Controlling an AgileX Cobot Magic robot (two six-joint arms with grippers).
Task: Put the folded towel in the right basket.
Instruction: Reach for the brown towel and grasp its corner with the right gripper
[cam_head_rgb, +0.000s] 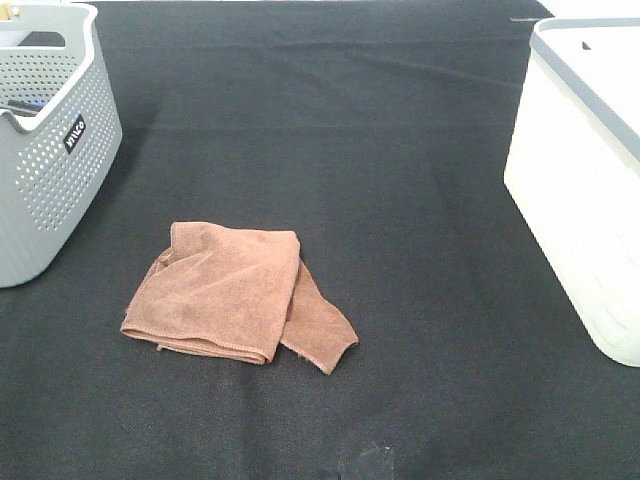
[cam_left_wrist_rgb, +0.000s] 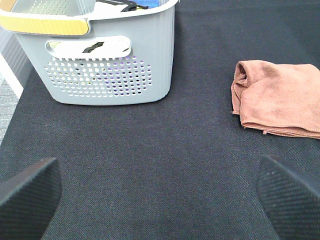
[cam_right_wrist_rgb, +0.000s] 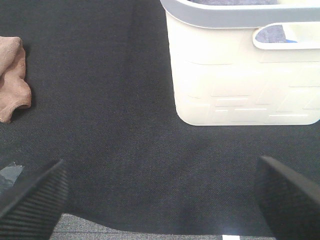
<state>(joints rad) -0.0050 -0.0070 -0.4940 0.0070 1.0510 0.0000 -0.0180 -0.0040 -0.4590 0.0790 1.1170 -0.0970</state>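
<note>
Exterior high view: towel on the worktop, not yet in the right-hand basket.

Exterior high view: a folded brown cloth towel (cam_head_rgb: 235, 293) lies flat in the lower left-centre of the frame on the black fabric worktop (cam_head_rgb: 400, 150). It is well apart from the white plastic basket (cam_head_rgb: 580, 190) at the right edge and nearer the grey perforated plastic basket (cam_head_rgb: 50, 170) at the upper left. Left wrist view: the left claw (cam_left_wrist_rgb: 160, 200) is spread wide, its two dark pads holding nothing, with the grey basket and the towel beyond it, apart from each other. Right wrist view: the right claw (cam_right_wrist_rgb: 160, 200) is likewise wide and empty. The white basket stands ahead, and part of the towel shows well apart from it.
</note>
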